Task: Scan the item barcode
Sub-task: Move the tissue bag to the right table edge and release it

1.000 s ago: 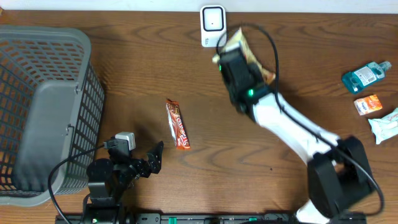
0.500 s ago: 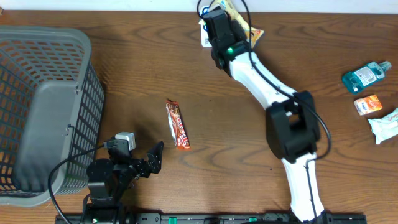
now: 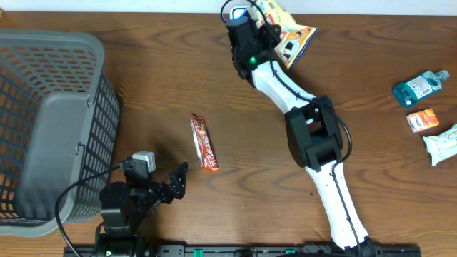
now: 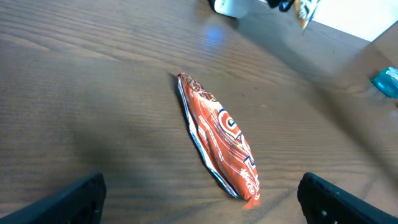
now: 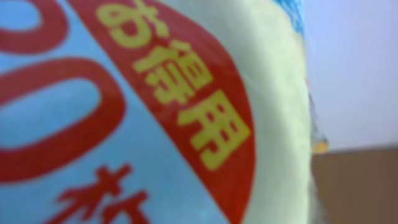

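Two arms work at a wooden table [image 3: 143,78]. Nearest, at the left, the left gripper [image 3: 176,183] hangs low over the wood with its jaws spread wide and nothing between them. Just beyond it lies an orange candy bar [image 3: 203,143], flat on the table and apart from the fingers. A grey mesh basket [image 3: 50,121] fills the left side. Well off to the right sit a white packet [image 3: 443,143], a small orange packet [image 3: 423,119] and a blue bottle [image 3: 421,86]. At the far edge the right arm is stretched out long, and the right gripper [image 3: 260,25] is clamped tight on a snack packet [image 3: 294,39], holding it just beside the white scanner [image 4: 231,6]. In the right wrist view the packet's red, blue and yellow print fills the picture, blurred.
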Motion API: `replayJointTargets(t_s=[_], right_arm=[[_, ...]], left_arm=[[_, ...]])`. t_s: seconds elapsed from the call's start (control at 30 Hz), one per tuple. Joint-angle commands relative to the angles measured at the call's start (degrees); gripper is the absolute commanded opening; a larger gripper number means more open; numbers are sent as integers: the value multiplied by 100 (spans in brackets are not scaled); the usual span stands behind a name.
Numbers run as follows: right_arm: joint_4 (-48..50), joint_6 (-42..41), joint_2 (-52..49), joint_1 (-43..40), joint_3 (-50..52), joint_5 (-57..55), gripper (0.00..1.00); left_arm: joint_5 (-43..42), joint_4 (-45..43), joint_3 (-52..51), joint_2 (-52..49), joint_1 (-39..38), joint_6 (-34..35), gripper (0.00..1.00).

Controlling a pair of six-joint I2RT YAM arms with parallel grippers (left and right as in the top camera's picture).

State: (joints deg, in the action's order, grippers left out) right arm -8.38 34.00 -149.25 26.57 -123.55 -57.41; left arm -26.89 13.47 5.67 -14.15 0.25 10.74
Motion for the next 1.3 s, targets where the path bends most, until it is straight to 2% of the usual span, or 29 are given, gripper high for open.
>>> replayJointTargets(t_s=[0.0, 0.07, 0.2, 0.33, 0.47, 0.6, 0.87, 1.0, 1.03, 1.07, 1.1, 1.13, 1.17, 1.27], right_arm=[[-120, 81, 275, -177, -459, -1298, 1], [-608, 7, 487, -289, -459, -1296, 1], [-1858, -863, 927, -634, -459, -1056, 1], [-3700, -2339, 1307, -1102, -459, -37, 1], [-5082, -3755, 1394, -1755, -457, 1335, 1], [-5482, -4229, 1373, -2371, -181, 2546, 1], [-5595, -4957, 1373, -3276, 428, 2402, 1], [-5628, -4992, 1373, -3633, 442, 2500, 1], [-5661, -5042, 1373, -3698, 442, 2496, 4], [-5696, -5101, 1375, -3764, 442, 2490, 16], [-5727, -5141, 1377, -3816, 442, 2472, 37], [-5755, -5143, 1384, -3862, 442, 2472, 84], [-5794, -5195, 1397, -3899, 439, 2474, 99], [-5917, -5418, 1591, -3930, 428, 2511, 99]], left_arm=[[-57, 129, -90, 4, -22, 52, 99], [-57, 129, -90, 4, -22, 52, 99], [-57, 129, -90, 4, -22, 52, 98], [-57, 129, -90, 4, -22, 52, 99], [-57, 129, -90, 4, -22, 52, 99], [-57, 129, -90, 4, -22, 52, 98], [-57, 129, -90, 4, -22, 52, 98], [-57, 129, -90, 4, -22, 52, 99], [-57, 129, -90, 4, -22, 52, 98], [-57, 129, -90, 4, -22, 52, 98], [-57, 129, -90, 4, -22, 52, 99], [-57, 129, -90, 4, -22, 52, 99], [-57, 129, -90, 4, -22, 52, 99], [-57, 129, -90, 4, -22, 52, 98]])
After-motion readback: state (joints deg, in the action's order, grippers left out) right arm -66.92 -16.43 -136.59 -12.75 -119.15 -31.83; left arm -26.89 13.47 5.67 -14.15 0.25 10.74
